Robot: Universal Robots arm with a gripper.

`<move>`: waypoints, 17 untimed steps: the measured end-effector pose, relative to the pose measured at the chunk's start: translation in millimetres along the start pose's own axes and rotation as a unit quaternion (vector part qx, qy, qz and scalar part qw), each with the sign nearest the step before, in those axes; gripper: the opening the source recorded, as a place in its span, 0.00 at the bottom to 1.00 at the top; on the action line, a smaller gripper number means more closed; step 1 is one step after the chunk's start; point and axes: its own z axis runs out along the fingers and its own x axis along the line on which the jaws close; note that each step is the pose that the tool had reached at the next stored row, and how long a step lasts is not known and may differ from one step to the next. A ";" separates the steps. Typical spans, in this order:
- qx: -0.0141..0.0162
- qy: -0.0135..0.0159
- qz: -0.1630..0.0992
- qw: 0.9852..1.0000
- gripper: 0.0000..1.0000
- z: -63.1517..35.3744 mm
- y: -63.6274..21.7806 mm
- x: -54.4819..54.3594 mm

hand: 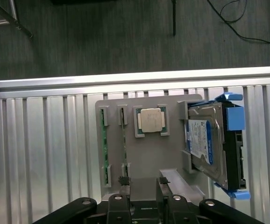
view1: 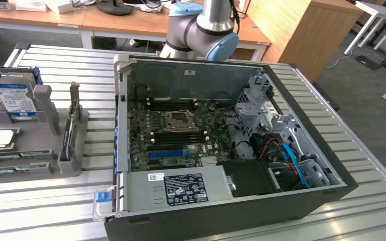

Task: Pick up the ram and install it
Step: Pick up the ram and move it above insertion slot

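Observation:
Two ram strips stand on edge in slots of a grey parts holder: one ram and a second ram beside it. In the exterior view they show as thin green strips at the holder's near end. My gripper hovers over the holder, open, with nothing between its dark fingers. One fingertip lies close to the end of the second ram. The open computer case holds the motherboard, whose long black memory slots flank the processor socket.
On the holder also sit a loose processor chip and a silver hard drive with a blue label in blue brackets. The case has a power supply, cables and a blue expansion slot. All rests on a slatted metal table.

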 end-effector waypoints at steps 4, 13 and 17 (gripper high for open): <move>0.000 0.000 0.000 1.000 0.36 2.2 -0.1 0.0; 0.000 0.000 0.000 1.000 0.36 8.7 -0.3 0.1; 0.000 0.000 0.000 1.000 0.36 12.4 -0.4 0.1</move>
